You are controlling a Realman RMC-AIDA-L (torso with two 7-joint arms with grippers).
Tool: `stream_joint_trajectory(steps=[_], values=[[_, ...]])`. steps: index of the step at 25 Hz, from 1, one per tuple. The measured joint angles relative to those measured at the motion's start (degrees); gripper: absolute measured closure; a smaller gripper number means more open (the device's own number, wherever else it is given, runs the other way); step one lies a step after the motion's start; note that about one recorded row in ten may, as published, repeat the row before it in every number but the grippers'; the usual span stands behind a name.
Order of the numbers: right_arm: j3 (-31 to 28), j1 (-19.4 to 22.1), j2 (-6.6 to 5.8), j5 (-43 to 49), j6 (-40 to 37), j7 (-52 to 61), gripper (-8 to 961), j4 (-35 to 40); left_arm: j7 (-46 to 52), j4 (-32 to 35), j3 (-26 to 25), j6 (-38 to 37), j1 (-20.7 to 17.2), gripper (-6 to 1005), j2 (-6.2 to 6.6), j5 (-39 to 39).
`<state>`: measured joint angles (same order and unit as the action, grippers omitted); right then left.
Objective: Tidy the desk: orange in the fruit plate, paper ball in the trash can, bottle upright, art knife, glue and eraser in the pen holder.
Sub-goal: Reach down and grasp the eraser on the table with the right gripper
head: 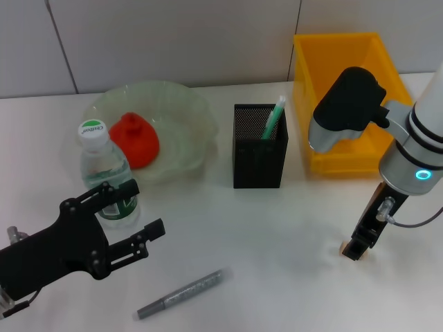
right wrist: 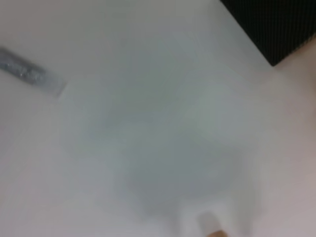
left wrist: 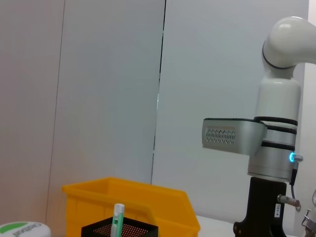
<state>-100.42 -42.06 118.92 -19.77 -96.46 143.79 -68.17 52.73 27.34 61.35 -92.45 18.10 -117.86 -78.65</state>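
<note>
The orange (head: pixel 135 138) lies in the pale green fruit plate (head: pixel 187 111). Just in front of the plate, the bottle (head: pixel 104 169) stands upright with its white cap (left wrist: pixel 22 230) on. My left gripper (head: pixel 135 213) is open right beside the bottle, and one finger overlaps its label. A green-and-white glue stick (head: pixel 274 119) (left wrist: pixel 117 215) stands in the black mesh pen holder (head: pixel 259 149). The grey art knife (head: pixel 181 294) (right wrist: pixel 29 71) lies flat at the table's front. My right gripper (head: pixel 358 247) points down at the table, just above a small tan eraser (head: pixel 344 247) (right wrist: pixel 213 233). The paper ball is out of view.
The yellow trash can (head: pixel 346 90) (left wrist: pixel 138 197) stands at the back right, behind my right arm (left wrist: pixel 274 148). The pen holder's corner (right wrist: pixel 276 24) shows in the right wrist view. White tabletop (head: pixel 277 235) lies between the two grippers.
</note>
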Motion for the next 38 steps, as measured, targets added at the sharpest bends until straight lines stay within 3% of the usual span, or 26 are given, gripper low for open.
stream_joint_trajectory(steps=[5,23,30,35,38], values=[[1.3,0.1,0.0,0.3,0.7,0.5,370,0.3,0.0,0.0,0.0,0.1,0.1,218,0.0,0.0],[3.1,-0.4,-0.01,0.2,2.4,1.5,370,2.8,-0.7,-0.1,-0.1,0.3,0.1,218,0.21,0.0],[3.1,-0.9,-0.01,0.0,2.5,1.8,416,4.2,-0.7,0.0,0.1,0.3,0.1,218,0.2,0.0],[3.1,-0.9,0.0,0.0,2.7,2.1,491,4.5,-0.7,0.0,-0.1,0.1,0.1,218,0.18,0.0],[3.1,-1.0,-0.01,0.0,2.7,2.2,646,4.6,-0.7,0.0,-0.1,0.1,0.1,218,0.18,0.0]])
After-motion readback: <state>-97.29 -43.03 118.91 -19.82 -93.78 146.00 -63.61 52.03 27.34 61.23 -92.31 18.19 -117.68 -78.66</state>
